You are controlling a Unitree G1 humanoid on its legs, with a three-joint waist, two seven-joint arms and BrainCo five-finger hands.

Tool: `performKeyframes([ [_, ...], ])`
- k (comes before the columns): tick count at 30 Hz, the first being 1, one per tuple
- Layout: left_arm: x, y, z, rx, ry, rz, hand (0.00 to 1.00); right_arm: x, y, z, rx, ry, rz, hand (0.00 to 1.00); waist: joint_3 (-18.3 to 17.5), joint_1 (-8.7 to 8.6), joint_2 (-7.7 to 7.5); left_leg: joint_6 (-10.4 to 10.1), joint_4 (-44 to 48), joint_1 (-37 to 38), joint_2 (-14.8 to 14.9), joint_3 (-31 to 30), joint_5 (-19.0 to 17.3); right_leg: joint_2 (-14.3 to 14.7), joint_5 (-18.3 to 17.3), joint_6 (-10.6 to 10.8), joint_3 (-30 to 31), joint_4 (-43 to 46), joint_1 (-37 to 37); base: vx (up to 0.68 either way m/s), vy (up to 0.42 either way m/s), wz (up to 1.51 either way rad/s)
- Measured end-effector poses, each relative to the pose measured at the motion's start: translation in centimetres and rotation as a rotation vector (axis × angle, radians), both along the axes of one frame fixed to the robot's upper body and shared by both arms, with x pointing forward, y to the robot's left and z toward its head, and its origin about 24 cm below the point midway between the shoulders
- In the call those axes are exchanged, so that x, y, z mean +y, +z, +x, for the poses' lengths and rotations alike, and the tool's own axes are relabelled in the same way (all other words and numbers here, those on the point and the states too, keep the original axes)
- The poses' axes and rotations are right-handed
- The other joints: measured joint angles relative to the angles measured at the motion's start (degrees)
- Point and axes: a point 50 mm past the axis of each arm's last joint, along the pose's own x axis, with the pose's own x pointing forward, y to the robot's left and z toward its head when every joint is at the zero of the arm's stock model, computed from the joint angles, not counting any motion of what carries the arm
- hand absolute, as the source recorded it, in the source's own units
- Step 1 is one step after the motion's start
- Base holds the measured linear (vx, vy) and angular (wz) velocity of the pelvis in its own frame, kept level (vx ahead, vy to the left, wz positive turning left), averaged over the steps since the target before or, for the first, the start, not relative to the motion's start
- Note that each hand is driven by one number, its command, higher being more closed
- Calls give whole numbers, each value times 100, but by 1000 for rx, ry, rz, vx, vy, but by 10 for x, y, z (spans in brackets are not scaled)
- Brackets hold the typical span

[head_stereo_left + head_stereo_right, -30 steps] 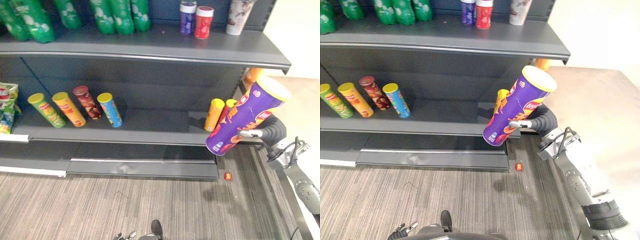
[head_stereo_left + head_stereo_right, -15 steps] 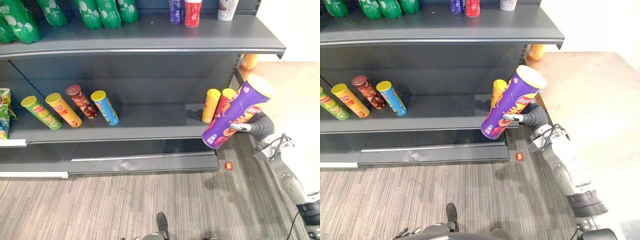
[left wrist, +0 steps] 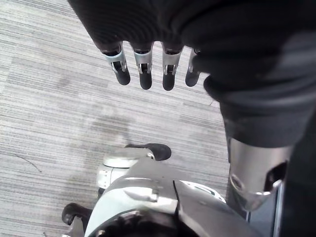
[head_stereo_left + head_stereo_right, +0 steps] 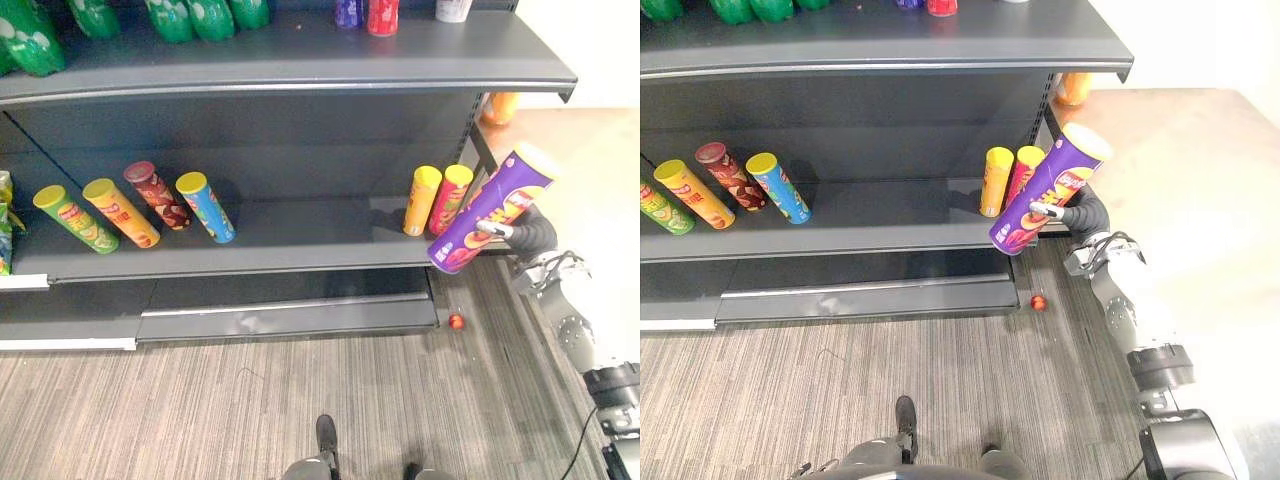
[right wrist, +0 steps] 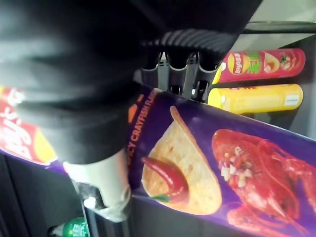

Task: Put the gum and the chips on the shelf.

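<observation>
Beside shelf, chips can aslant, lid-up

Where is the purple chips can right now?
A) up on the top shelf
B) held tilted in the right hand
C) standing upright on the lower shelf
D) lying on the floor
B: the right hand is curled round the purple chips can, which leans beside the yellow can.

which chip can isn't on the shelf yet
The purple can: the right hand holds it tilted in the air by the shelf's right end, while the other cans sit on the lower shelf.
</observation>
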Motion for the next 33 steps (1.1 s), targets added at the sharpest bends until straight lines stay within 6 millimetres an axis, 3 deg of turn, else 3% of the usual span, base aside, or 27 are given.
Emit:
performKeyframes([
  [6,0,1,6,-18,-2,2,0,9,16,11,-53,2,-23,100,110,124,-23,-2,-34,-24,-24,-148,-2,12,-2,-4,25,7,2,6,0,4],
  [11,1,4,16,-60,-2,12,0,27,51,23,-158,28,-74,100,261,150,-11,-61,-20,-316,14,-763,148,177,35,-114,165,21,-133,-1,-25,30],
  [13,1,5,21,-72,-4,13,0,34,57,25,-184,32,-85,100,316,276,-34,-91,-11,-353,56,-806,177,248,33,-142,240,34,-162,-17,-40,15],
  [19,-5,5,33,-98,-2,7,0,75,87,29,-342,24,-51,100,459,435,88,-245,-31,-681,212,-1045,299,452,-15,-230,316,225,-488,-61,-44,14],
  [27,-10,10,59,-168,-3,21,0,121,95,23,-470,-74,-127,100,683,616,214,-366,-19,-1010,342,-1243,407,568,-117,-322,296,636,-949,-36,-41,2],
  [33,-11,17,81,-244,-4,45,0,146,132,23,-634,-126,-269,100,956,674,283,-527,1,-1307,398,-1420,523,619,-294,-367,296,1162,-1468,-25,-58,2],
])
